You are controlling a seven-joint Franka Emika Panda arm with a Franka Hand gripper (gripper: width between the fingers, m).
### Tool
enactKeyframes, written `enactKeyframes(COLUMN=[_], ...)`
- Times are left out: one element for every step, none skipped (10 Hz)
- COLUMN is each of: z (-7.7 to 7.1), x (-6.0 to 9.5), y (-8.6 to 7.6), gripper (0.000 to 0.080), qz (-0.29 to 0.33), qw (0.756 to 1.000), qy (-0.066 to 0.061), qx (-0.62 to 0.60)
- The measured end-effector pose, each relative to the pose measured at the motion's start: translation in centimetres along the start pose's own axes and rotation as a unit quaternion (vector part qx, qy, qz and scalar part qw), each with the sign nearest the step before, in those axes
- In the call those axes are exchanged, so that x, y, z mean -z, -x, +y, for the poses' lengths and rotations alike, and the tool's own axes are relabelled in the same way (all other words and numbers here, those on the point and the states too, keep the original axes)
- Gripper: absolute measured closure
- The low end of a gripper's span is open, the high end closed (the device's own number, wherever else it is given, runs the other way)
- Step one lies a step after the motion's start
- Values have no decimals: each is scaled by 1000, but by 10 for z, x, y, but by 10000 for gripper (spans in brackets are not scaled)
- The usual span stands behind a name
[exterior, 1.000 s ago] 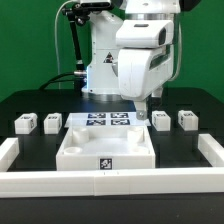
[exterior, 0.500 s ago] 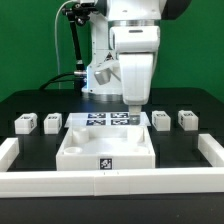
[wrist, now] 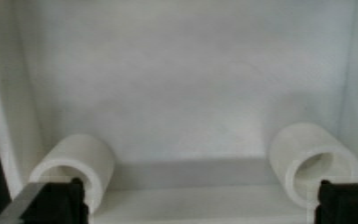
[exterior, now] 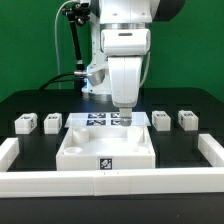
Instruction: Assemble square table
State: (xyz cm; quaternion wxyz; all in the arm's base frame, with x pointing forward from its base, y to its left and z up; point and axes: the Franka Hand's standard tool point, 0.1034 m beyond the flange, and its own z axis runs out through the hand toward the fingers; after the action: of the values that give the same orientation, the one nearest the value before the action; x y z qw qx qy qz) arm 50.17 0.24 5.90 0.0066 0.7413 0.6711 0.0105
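Note:
The square table's large white slab (exterior: 105, 147) lies in the middle of the black table, rim raised, with a marker on its front wall. Two small white leg blocks (exterior: 25, 124) (exterior: 52, 123) stand at the exterior view's left of it, and two more (exterior: 161, 120) (exterior: 187, 120) at the right. My gripper (exterior: 122, 108) hangs over the slab's back edge, pointing down. In the wrist view the gripper (wrist: 194, 152) is open; its two black fingers (wrist: 78, 162) stand wide apart over a plain white surface (wrist: 194, 80), with nothing between them.
A low white barrier wall (exterior: 100, 183) runs along the front and up both sides. The marker board (exterior: 100, 119) lies flat just behind the slab, partly under my gripper. The robot base and cables (exterior: 75, 45) stand at the back.
The arm has moved toward the exterior view's left, from above the right end of the marker board to above the slab's back edge. The gripper has stayed open.

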Motion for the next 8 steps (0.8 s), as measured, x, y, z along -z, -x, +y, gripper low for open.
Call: enactKeyframes(z=[-15,-28,-38,-44,-46,-48,-49,-51], x=[-5,-10,-16,-22,-28,-31,-33,-38], y=[1,2,4,8,11,14,16,16], gripper=[150,150,150,150,150,150,150,150], qz=[1,2,3,4,4,4,3,3], qw=[1000,1000,1000,1000,1000,1000,1000,1000], qy=[1,-1,-3,-10,-14,-17,-19,-24], qx=[-1,0,-1,-4,-7,-11,-13,-14])
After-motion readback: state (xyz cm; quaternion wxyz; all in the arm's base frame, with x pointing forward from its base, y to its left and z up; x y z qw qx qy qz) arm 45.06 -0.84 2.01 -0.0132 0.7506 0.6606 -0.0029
